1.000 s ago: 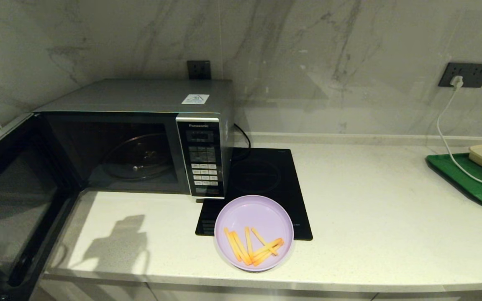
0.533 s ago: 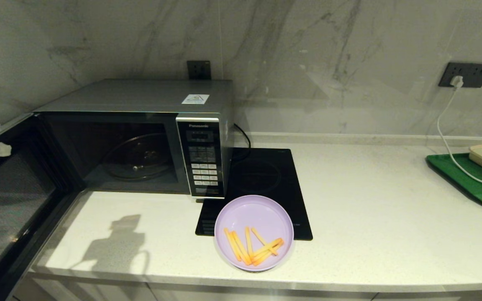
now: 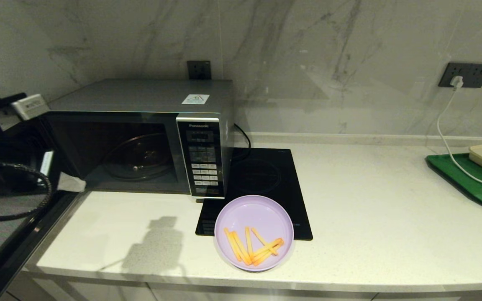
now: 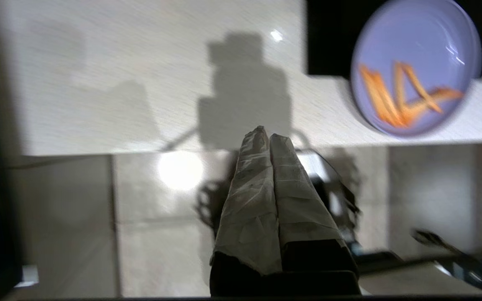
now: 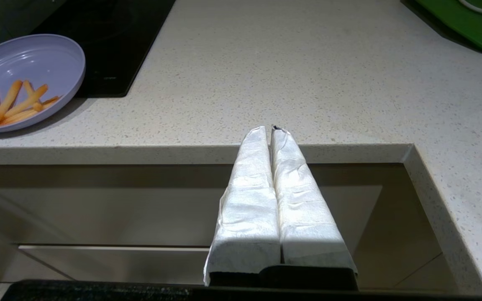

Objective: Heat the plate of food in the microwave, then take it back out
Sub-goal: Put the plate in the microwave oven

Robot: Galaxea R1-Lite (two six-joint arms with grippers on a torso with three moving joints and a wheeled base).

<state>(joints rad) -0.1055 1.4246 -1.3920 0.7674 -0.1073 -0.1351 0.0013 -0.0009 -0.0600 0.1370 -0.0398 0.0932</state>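
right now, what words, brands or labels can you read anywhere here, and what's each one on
"Panasonic": top of the button panel of the microwave.
White sticker on the microwave's top: a triangle sign with print, too small to read.
Button panel keys and display: too small to read.
Induction hob front-edge markings: too small to read.
Nothing else carries readable text.

A grey-veined marble wall is backing the pale speckled counter; a white cable is hanging from the wall socket toward the counter's right edge.
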